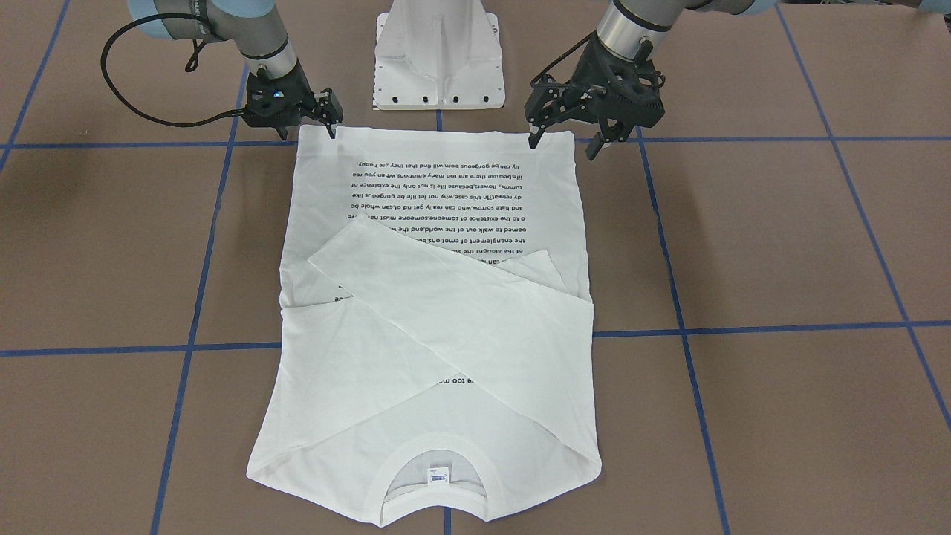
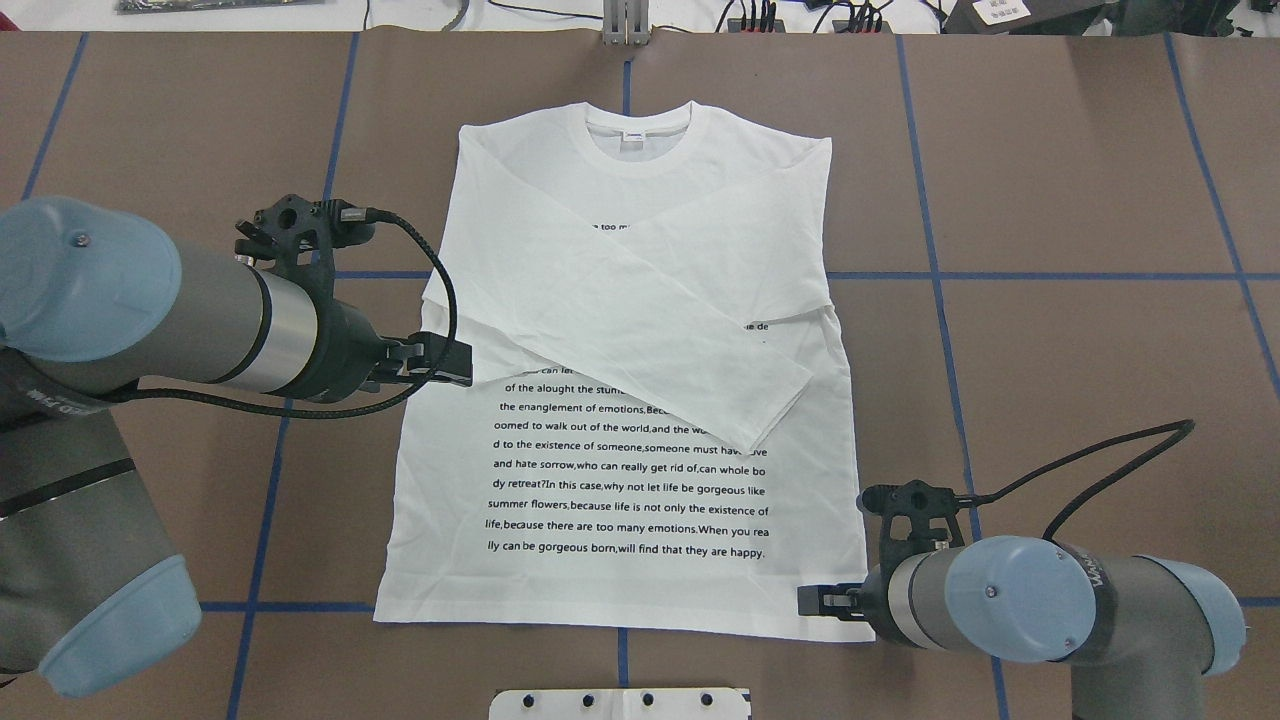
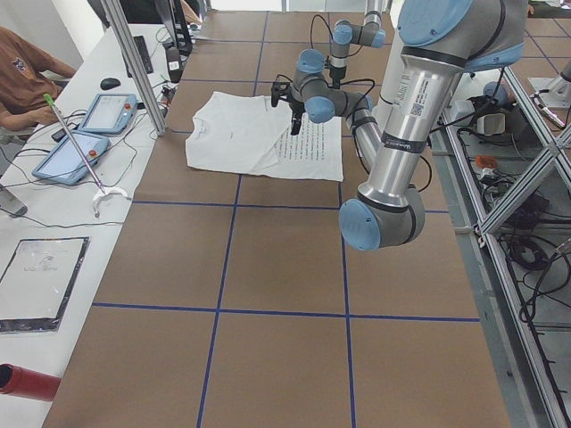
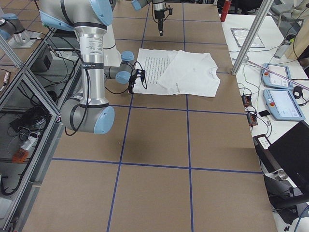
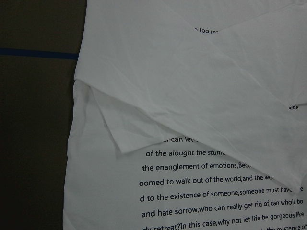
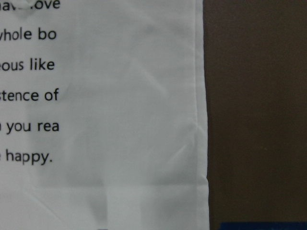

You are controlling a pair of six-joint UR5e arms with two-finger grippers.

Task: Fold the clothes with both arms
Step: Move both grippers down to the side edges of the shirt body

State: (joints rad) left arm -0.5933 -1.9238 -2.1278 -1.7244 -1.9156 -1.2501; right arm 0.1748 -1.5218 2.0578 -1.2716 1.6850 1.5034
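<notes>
White cotton looked light and limp, best pinched at hem corners. Left gripper (image 1: 565,145) hovered, jaws apart, above the left edge of the T-shirt (image 2: 640,585), which lay flat at the middle of the table (image 2: 1050,400); right gripper (image 1: 308,134), jaws apart, hung low over its right hem corner.

A white pedestal base (image 1: 440,56) stands mid-way along the robot-side edge of the brown bench (image 1: 780,238), which is gridded with blue tape lines (image 1: 743,139). Beyond the opposite edge lie a tablet (image 3: 71,156) and a red cylinder (image 3: 22,382).
</notes>
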